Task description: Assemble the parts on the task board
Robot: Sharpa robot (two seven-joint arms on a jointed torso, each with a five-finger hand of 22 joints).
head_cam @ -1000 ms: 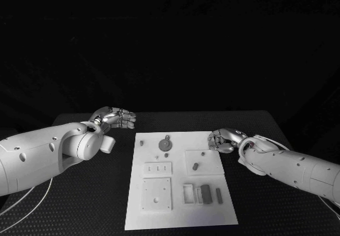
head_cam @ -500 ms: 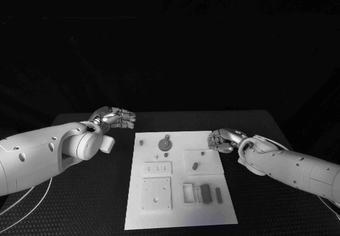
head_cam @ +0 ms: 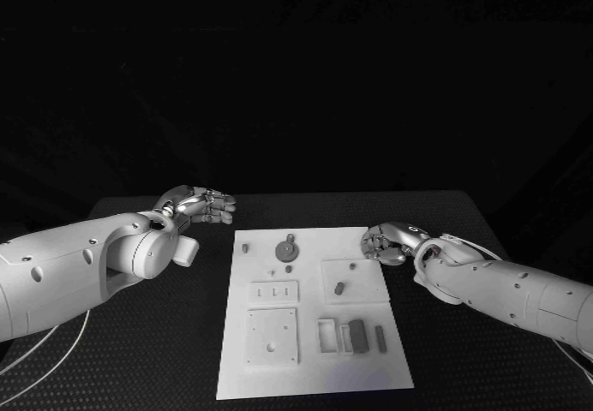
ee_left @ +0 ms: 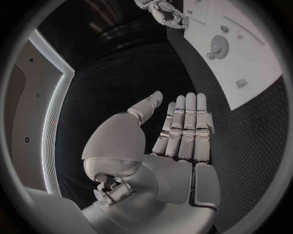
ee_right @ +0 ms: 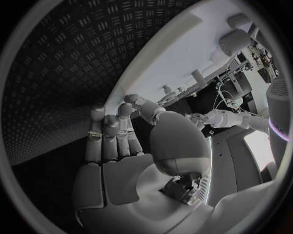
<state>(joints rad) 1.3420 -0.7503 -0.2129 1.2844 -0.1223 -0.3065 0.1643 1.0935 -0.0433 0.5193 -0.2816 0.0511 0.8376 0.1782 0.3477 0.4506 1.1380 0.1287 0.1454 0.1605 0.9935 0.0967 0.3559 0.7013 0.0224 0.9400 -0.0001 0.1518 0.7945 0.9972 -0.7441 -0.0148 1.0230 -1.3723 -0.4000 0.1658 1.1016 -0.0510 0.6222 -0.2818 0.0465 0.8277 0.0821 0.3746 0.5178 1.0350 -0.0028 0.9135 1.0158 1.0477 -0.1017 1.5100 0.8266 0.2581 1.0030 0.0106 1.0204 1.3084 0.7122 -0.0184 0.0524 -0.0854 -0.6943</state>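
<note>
The white task board (head_cam: 315, 377) lies in the middle of the black table. On it are a grey gear (head_cam: 287, 251), a small peg (head_cam: 246, 248), an oval piece (head_cam: 341, 289) and dark blocks (head_cam: 358, 336) beside a slim bar (head_cam: 380, 339). My left hand (head_cam: 198, 205) hovers off the board's far left corner. In the left wrist view its fingers (ee_left: 186, 129) lie straight and side by side, holding nothing. My right hand (head_cam: 389, 242) sits at the board's far right edge. Its fingers (ee_right: 113, 134) are curled inward and bare.
The board (ee_left: 244, 53) and its gear (ee_left: 215, 46) appear beyond my left hand, with my right hand (ee_left: 165, 12) past them. Ribbed black table (head_cam: 136, 342) flanks the board on both sides. Several square plates with holes (head_cam: 273, 336) sit on the board.
</note>
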